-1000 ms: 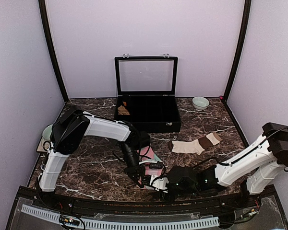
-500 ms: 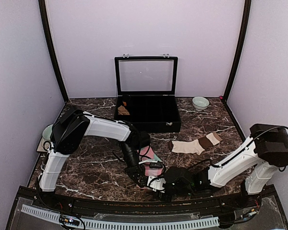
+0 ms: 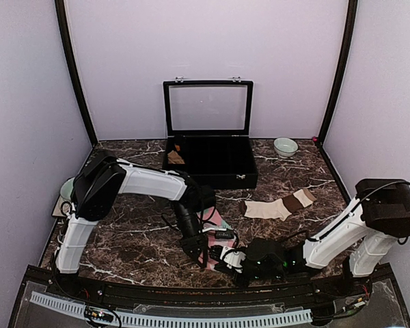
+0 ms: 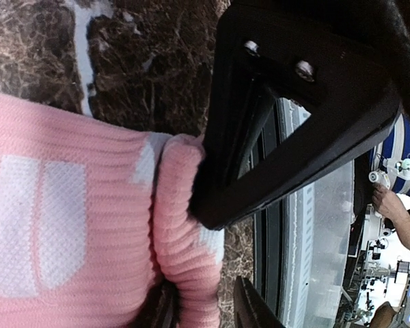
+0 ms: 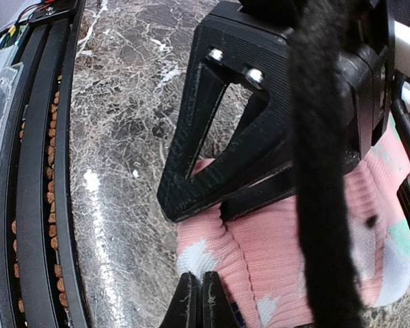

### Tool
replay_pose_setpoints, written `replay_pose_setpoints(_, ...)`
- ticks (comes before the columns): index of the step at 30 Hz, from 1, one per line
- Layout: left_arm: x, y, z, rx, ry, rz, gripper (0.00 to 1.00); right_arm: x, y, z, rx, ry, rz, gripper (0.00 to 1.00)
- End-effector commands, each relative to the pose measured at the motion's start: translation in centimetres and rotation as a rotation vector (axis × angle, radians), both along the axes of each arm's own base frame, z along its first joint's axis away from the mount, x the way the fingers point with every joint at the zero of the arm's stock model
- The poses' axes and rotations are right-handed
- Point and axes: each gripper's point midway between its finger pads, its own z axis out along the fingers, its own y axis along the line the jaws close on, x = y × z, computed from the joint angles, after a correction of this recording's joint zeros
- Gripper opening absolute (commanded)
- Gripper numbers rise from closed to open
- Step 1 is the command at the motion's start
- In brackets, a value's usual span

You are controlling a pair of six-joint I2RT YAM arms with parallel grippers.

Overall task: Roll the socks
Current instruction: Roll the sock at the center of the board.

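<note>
The pink sock [image 4: 68,225] is showing soft, ribbed knit cloth, matt. The table [image 5: 123,102] is looking like dark marble, smooth and glossy. The right gripper [image 5: 199,281] is showing matt black plastic.

— What will you find along the back edge of the table [image 3: 123,236]?

— You have a black case [image 3: 210,167] there, near the middle. Its glass lid [image 3: 208,108] stands upright, and a small tan-brown bundle [image 3: 175,156] sits inside at the case's left end.

— And off to your sides?

— Near the back right corner you'll see a pale green bowl [image 3: 285,147]. At the left edge a pale green dish [image 3: 67,188], partly hidden, rests on a beige mat [image 3: 57,205].
</note>
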Motion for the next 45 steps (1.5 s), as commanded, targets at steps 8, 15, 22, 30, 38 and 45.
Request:
replay_pose_setpoints(8,4.1,3.1,0.4,0.071,-0.323,0.042,0.48,-0.9,-4.7,-6.7,-0.191,0.206,-0.085,0.0)
replay_pose_setpoints(15,5.8,4.3,3.8,-0.017,-0.534,0.085,0.71,-1.5,-5.1,-6.8,-0.117,0.448,-0.144,0.0)
replay_pose_setpoints(22,8.5,5.0,6.1,-0.105,-0.79,0.174,0.95,-2.9,-5.9,-7.4,-0.113,0.668,-0.201,0.0)
replay_pose_setpoints(30,10.7,5.5,6.9,-0.211,-0.922,0.186,0.98,-2.6,-6.5,-7.3,-0.081,0.838,-0.288,0.0)
replay_pose_setpoints(38,0.6,2.4,4.7,-0.267,-0.782,-0.208,0.73,-2.2,-6.4,-8.6,-0.138,0.998,-0.365,0.0)
replay_pose_setpoints(45,-1.7,-0.3,4.6,-0.327,-0.738,-0.318,0.52,-2.0,-7.3,-9.1,-0.138,1.055,-0.421,0.0)
